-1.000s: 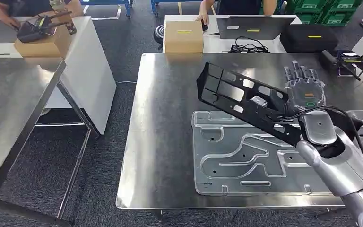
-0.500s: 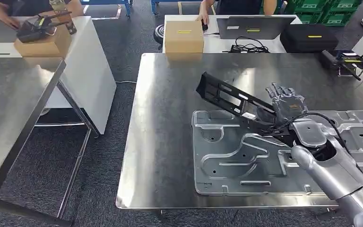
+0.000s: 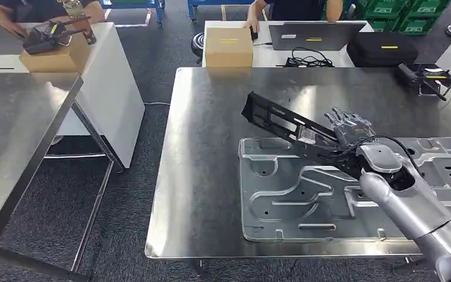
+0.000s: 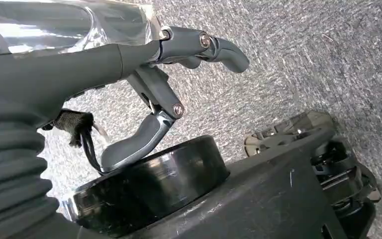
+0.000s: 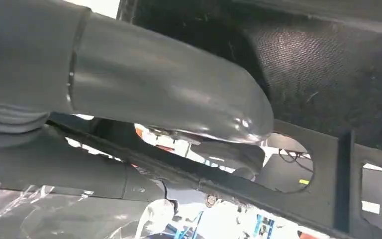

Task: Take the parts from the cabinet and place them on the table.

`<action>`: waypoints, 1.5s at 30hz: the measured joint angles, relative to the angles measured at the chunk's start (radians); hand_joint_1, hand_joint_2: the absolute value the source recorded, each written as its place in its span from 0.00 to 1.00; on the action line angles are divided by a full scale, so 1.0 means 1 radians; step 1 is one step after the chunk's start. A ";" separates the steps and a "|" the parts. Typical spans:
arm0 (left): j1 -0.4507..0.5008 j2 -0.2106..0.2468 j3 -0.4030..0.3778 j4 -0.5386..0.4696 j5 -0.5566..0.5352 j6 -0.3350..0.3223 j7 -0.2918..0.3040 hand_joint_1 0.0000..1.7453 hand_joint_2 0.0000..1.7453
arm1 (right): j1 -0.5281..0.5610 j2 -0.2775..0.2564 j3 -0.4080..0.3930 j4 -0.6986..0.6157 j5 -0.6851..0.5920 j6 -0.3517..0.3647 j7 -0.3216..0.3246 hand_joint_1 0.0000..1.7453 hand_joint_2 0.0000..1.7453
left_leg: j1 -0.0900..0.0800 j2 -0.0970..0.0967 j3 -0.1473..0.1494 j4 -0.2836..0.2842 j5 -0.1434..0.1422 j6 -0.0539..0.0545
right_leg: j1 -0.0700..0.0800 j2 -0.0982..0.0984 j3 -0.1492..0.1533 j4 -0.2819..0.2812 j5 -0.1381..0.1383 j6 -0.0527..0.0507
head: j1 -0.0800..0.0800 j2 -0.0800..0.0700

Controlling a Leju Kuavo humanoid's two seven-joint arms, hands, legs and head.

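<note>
You've got the right hand (image 3: pixel 352 130) holding the long black perforated metal bracket (image 3: pixel 282 121) near its right end. Fingers (image 3: pixel 342 119) are spread and straight beyond the bracket's far edge; in the right wrist view the thick grey thumb (image 5: pixel 169 94) lies across the bracket's black frame (image 5: pixel 288 149).

The bracket runs diagonally over the polished steel bench (image 3: pixel 211 153), with its free end raised and pointing toward the bench's far left corner. Its held end sits over the far edge of the large stamped silver sheet-metal panel (image 3: pixel 293 194). I can't tell whether that end touches the panel.

The panel lies flat on the bench, along the near edge and reaching toward the right edge.

The left hand (image 4: pixel 144 84) hangs over grey carpet floor (image 4: pixel 303 59). Its fingers (image 4: pixel 219 47) are loosely curled and apart, holding nothing.

Also around:
- a black handheld device (image 3: pixel 426 76) at the bench's far right corner
- a cardboard box (image 3: pixel 228 46) on the white desk (image 3: pixel 270 56) beyond the bench's far edge
- a laptop (image 3: pixel 314 34) and a black case (image 3: pixel 384 48) on that same desk
- a person's hand (image 3: pixel 251 24) at the desk's far side
- a second steel bench (image 3: pixel 17 129) off to the left
</note>
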 joint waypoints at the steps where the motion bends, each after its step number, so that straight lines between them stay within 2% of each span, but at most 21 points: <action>1: 0.000 0.000 0.000 0.000 0.000 0.000 0.000 0.00 1.00 | -0.001 0.001 0.001 0.002 0.000 0.001 0.000 0.00 0.00 | 0.000 0.000 0.001 0.000 0.000 0.000 | 0.000 0.000 0.000 0.000 0.000 0.000 | 0.000 0.000; 9: 0.001 0.000 0.000 0.000 -0.004 0.000 0.001 0.00 1.00 | -0.014 0.005 0.018 0.022 0.046 -0.084 0.046 0.00 0.00 | 0.000 0.000 0.003 0.000 0.000 0.000 | 0.000 0.000 0.002 0.000 0.000 0.000 | 0.000 0.000; 16: 0.002 0.000 -0.002 0.000 -0.021 0.000 0.012 0.00 1.00 | 0.001 -0.017 0.012 0.016 0.245 -0.270 0.115 0.00 0.00 | 0.000 0.000 0.002 0.000 0.000 0.000 | 0.000 0.000 0.001 0.000 0.000 0.000 | 0.000 0.000; 18: 0.003 0.000 -0.005 0.000 -0.026 0.000 0.014 0.00 1.00 | 0.011 -0.028 0.001 0.000 0.279 -0.298 0.119 0.00 0.00 | 0.000 0.000 0.001 0.000 0.000 0.000 | 0.000 0.001 0.000 0.000 0.000 0.000 | 0.000 0.000; 27: 0.003 0.000 -0.006 0.000 -0.028 -0.001 0.013 0.00 1.00 | 0.030 -0.040 -0.020 -0.021 0.290 -0.296 0.114 0.00 0.00 | 0.000 0.001 -0.001 0.000 0.000 0.000 | 0.000 0.001 -0.003 0.000 0.000 0.000 | 0.000 0.000; 30: 0.002 0.000 -0.006 0.000 -0.028 -0.003 0.013 0.00 1.00 | 0.038 -0.040 -0.031 -0.024 0.284 -0.276 0.093 0.00 0.00 | 0.000 0.000 -0.001 0.000 0.000 0.000 | 0.000 0.001 -0.002 0.000 0.000 0.000 | 0.000 0.000; 33: 0.003 0.000 -0.006 0.000 -0.025 -0.005 0.013 0.00 1.00 | 0.056 -0.041 -0.040 -0.030 0.272 -0.288 0.089 0.00 0.00 | 0.000 0.001 -0.001 0.000 0.000 0.000 | 0.000 0.001 -0.003 0.000 0.000 0.000 | 0.000 0.000; 35: 0.003 0.000 -0.006 0.000 -0.018 -0.006 0.013 0.00 1.00 | 0.058 -0.041 -0.047 -0.030 0.252 -0.224 0.057 0.00 0.00 | 0.000 0.000 -0.002 0.000 0.000 0.000 | 0.000 0.001 -0.003 0.000 0.000 0.000 | 0.000 0.000; 36: 0.003 0.000 -0.006 0.000 -0.016 -0.006 0.013 0.00 1.00 | 0.059 -0.041 -0.043 -0.030 0.252 -0.215 0.053 0.00 0.00 | 0.000 0.000 -0.002 0.000 0.000 0.000 | 0.000 0.000 -0.003 0.000 0.000 0.000 | 0.000 0.000; 38: 0.003 0.000 -0.006 0.000 -0.013 -0.006 0.013 0.00 1.00 | 0.065 -0.040 -0.047 -0.030 0.239 -0.247 0.064 0.00 0.00 | 0.000 0.000 -0.002 0.000 0.000 0.000 | 0.000 0.000 -0.003 0.000 0.000 0.000 | 0.000 0.000; 39: 0.003 0.000 -0.006 0.000 -0.013 -0.006 0.013 0.00 1.00 | 0.065 -0.040 -0.049 -0.030 0.231 -0.234 0.056 0.00 0.00 | 0.000 0.000 -0.002 0.000 0.000 0.000 | 0.000 0.000 -0.003 0.000 0.000 0.000 | 0.000 0.000; 41: 0.002 0.000 -0.006 0.000 -0.013 -0.006 0.012 0.00 1.00 | 0.056 -0.039 -0.043 -0.030 0.229 -0.149 0.028 0.00 0.00 | 0.000 0.000 -0.002 0.000 0.000 0.000 | 0.000 0.000 -0.003 0.000 0.000 0.000 | 0.000 0.000; 44: 0.004 0.000 -0.006 0.000 -0.010 -0.006 0.012 0.00 1.00 | 0.060 -0.038 -0.045 -0.030 0.215 -0.213 0.039 0.00 0.00 | 0.000 0.000 -0.002 0.000 0.000 0.000 | 0.000 0.000 -0.003 0.000 0.000 0.000 | 0.000 0.000; 45: 0.004 0.000 -0.006 0.000 -0.010 -0.006 0.012 0.00 1.00 | 0.057 -0.037 -0.045 -0.030 0.210 -0.195 0.022 0.00 0.00 | 0.000 0.000 -0.002 0.000 0.000 0.000 | 0.000 0.000 -0.003 0.000 0.000 0.000 | 0.000 0.000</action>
